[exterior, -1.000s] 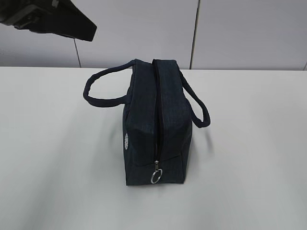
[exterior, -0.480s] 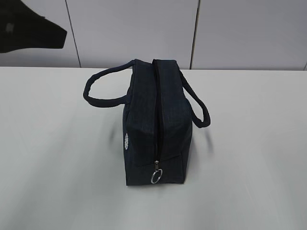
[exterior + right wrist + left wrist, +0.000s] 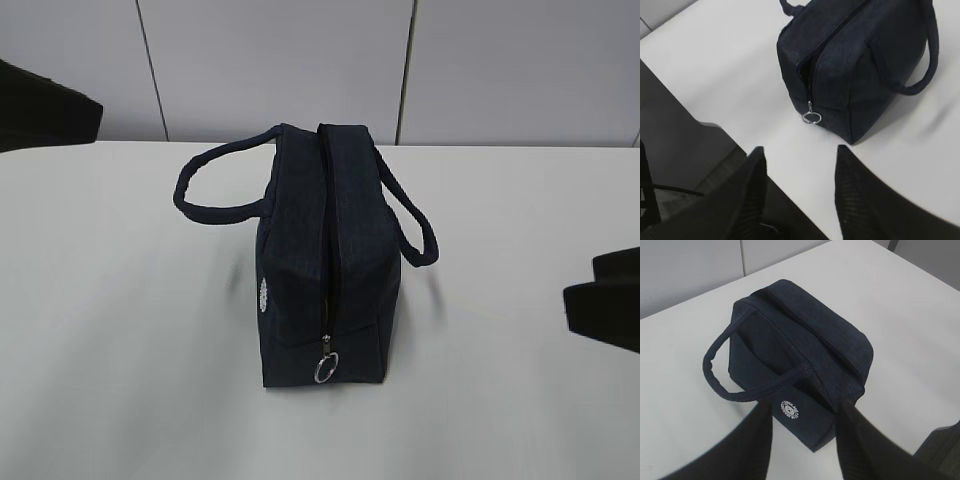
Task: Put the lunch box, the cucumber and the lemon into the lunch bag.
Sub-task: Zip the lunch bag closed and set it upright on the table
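The dark navy boxy fabric lunch bag (image 3: 328,268) stood upright near the middle of the white worktop (image 3: 520,400), its two loop handles flopped outward to either side, which left the top seam free for access. The black zipper (image 3: 329,240) ran along that top and down the end facing the near edge, where a silver ring pull (image 3: 326,368) hung low; from the right wrist view the seam gaped slightly just above the pull, so I judged the bag at least partly unzipped, though nothing of its inside could be made out and I could not tell whether it held anything. The lunch box, the cucumber and the lemon were not to be seen anywhere on the worktop, so they were either inside the bag or out of view. The left gripper (image 3: 801,440) hovered over the side bearing the small white round logo (image 3: 790,408), jaws spread and holding nothing. The right gripper (image 3: 800,192) hung over the worktop to the right of the bag, facing the zipper end, likewise parted and empty, well placed, I thought, to reach the pull.
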